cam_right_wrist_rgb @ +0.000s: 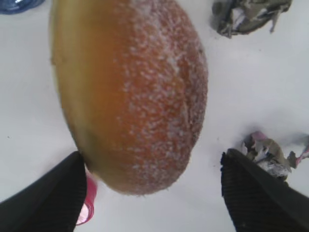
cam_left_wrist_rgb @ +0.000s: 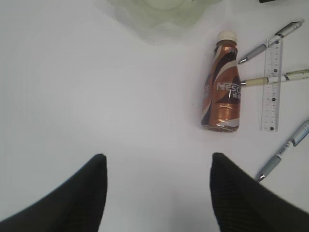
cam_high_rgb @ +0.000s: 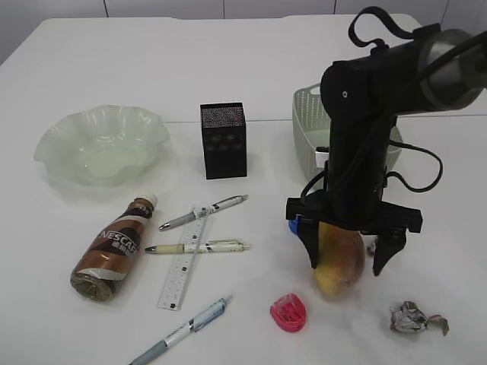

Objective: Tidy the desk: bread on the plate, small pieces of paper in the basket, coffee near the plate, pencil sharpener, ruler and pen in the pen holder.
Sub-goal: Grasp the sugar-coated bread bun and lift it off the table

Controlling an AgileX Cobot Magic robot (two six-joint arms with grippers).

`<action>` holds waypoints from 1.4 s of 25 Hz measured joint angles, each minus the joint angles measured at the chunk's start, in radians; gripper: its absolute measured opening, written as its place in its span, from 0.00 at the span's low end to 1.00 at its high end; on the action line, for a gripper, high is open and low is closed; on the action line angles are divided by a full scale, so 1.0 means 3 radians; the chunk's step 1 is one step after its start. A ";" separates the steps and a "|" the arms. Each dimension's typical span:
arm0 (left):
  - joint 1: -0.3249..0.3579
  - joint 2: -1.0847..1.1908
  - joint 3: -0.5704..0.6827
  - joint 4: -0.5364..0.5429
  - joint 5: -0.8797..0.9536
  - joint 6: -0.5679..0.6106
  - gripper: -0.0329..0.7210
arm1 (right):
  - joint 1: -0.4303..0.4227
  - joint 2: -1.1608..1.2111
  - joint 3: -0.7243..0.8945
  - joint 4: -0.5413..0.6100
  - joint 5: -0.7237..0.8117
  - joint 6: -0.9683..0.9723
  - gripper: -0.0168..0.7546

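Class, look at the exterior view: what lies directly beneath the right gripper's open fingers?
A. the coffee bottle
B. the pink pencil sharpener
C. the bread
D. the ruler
C: the right gripper hangs with its jaws apart on either side of the bread, which lies on the table.

Even, bright, diffuse light washes the white tabletop [cam_high_rgb: 251, 61], leaving only faint soft shadows. The right wrist view is blurred: the sugar-dusted orange-brown bread roll [cam_right_wrist_rgb: 140, 96] fills it, soft-edged. The crinkled pale-green glass plate [cam_high_rgb: 103, 144] shows mild glare.
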 joint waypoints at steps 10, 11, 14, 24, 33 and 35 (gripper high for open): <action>0.0000 0.0000 0.0000 0.0000 0.0012 0.0000 0.70 | 0.0000 0.0007 0.0000 -0.0112 -0.0231 0.0000 0.79; 0.0000 0.0000 0.0000 0.0000 0.0012 0.0000 0.70 | 0.0000 0.0007 0.0000 -0.0151 -0.0247 0.0000 0.79; 0.0000 0.0000 0.0000 0.0000 0.0012 0.0000 0.70 | 0.0000 0.0014 0.0000 -0.0151 -0.0262 0.0000 0.79; 0.0000 0.0000 0.0000 0.0000 0.0021 0.0005 0.70 | 0.0000 0.0205 0.0000 -0.0026 -0.0282 -0.0013 0.79; 0.0000 0.0000 0.0000 0.0000 0.0041 0.0005 0.70 | 0.0000 0.0205 0.0000 -0.0076 -0.0359 -0.0131 0.78; 0.0000 0.0000 0.0000 0.0000 0.0048 0.0005 0.70 | 0.0000 0.0205 0.0000 -0.0091 -0.0375 -0.0152 0.77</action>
